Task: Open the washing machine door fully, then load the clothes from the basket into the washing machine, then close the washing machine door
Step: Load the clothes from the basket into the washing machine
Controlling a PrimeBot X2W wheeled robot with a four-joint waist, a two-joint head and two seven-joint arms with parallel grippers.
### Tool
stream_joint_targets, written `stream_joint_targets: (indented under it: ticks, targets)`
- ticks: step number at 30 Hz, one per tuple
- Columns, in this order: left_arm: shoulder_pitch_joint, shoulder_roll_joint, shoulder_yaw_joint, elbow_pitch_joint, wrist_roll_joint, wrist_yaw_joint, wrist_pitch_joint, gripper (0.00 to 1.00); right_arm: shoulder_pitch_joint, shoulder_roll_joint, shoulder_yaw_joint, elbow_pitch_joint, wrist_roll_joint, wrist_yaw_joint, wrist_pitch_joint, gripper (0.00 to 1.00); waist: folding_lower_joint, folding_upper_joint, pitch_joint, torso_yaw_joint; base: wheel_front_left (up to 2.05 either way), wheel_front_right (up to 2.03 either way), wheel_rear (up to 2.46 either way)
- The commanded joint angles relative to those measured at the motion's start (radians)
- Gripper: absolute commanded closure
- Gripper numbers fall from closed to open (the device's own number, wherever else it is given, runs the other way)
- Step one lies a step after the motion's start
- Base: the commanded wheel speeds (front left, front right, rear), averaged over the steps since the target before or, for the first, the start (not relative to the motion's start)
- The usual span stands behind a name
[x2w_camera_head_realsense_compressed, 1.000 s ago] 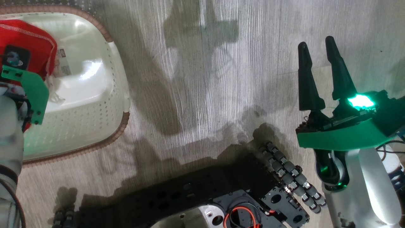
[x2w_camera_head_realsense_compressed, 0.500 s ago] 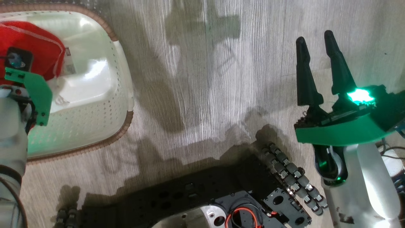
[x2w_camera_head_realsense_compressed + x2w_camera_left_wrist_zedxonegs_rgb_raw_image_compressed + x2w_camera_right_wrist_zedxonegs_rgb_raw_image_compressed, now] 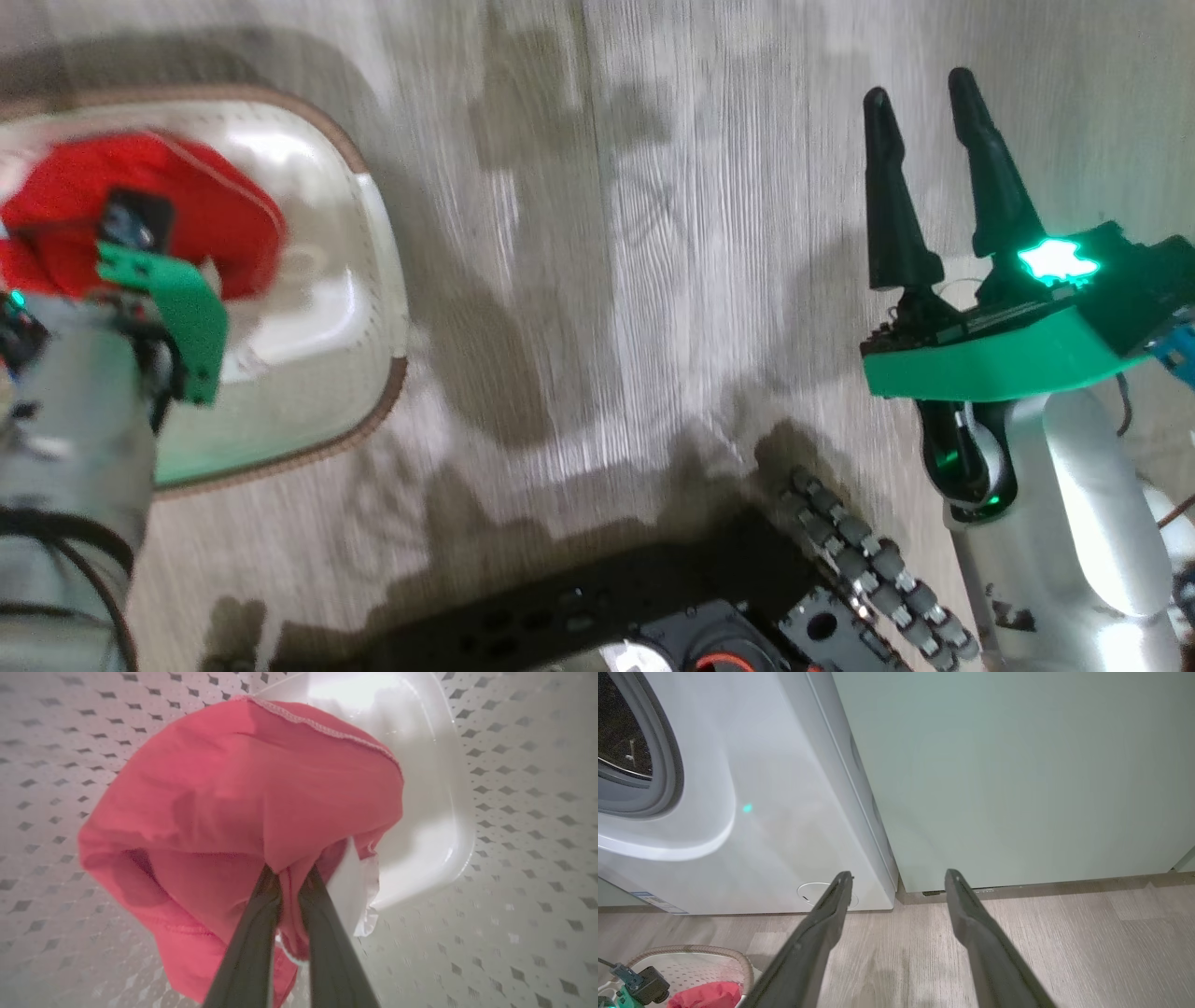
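Well, the washing machine stands beside a pale green cabinet, its grey ring showing. Close by on the wooden floor sits the basket, with the clothes inside its rim, pinched tight by the left gripper. The right gripper hangs over the floor, fingers apart and holding nothing.

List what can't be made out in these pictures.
Left gripper: jaw tips buried in the clothes, left wrist view.
Basket: floor blurred by motion, partly covered by clothes and forearm, head view.
Washing machine: drum dark, cut by the left edge, right wrist view.
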Motion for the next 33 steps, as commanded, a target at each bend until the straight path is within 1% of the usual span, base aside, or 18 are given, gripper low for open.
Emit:
stream_joint_targets:
  ticks: [1,10,14,18,21,24,30,33]
  targets:
    - [0.052,0.032,0.009,-0.003,-0.005,-0.001,-0.015,1.00,0.043,-0.003,0.016,-0.019,-0.006,0.000,-0.006,0.00,0.0000,-0.0001,-0.071,0.018,0.00,0.00,0.00]
    - [0.130,-0.020,0.002,-0.003,-0.031,0.002,-0.170,1.00,0.059,-0.003,0.024,0.023,-0.031,0.000,-0.006,0.00,0.0000,-0.0001,-0.261,0.056,0.00,0.00,0.00]
    - [0.165,-0.041,0.011,-0.012,-0.052,0.018,-0.225,1.00,0.080,-0.003,0.020,0.038,-0.038,0.000,-0.006,0.00,0.0000,-0.0001,-0.349,0.071,0.00,0.00,0.00]
    - [0.209,-0.057,0.020,-0.059,-0.070,0.037,-0.244,1.00,0.106,-0.003,0.016,0.056,-0.044,0.000,-0.006,0.00,0.0000,-0.0001,-0.431,0.089,0.00,0.00,0.00]
    - [0.252,-0.070,0.030,-0.165,-0.083,0.052,-0.245,1.00,0.126,-0.003,0.012,0.069,-0.051,0.000,-0.006,0.00,0.0000,-0.0001,-0.487,0.108,0.00,0.00,0.00]
    - [0.309,-0.078,0.050,-0.302,-0.097,0.069,-0.245,1.00,0.141,-0.003,0.008,0.080,-0.057,0.000,-0.006,0.00,0.0000,-0.0001,-0.537,0.124,0.00,0.00,0.00]
    - [0.432,-0.084,0.095,-0.570,-0.110,0.074,-0.245,1.00,0.166,-0.003,0.003,0.099,-0.056,0.000,-0.006,0.00,0.0000,-0.0001,-0.625,0.149,0.00,0.00,0.00]
    - [0.495,-0.097,0.122,-0.684,-0.120,0.064,-0.245,1.00,0.181,-0.003,0.001,0.109,-0.056,0.000,-0.006,0.00,0.0000,-0.0001,-0.673,0.158,0.00,0.00,0.00]
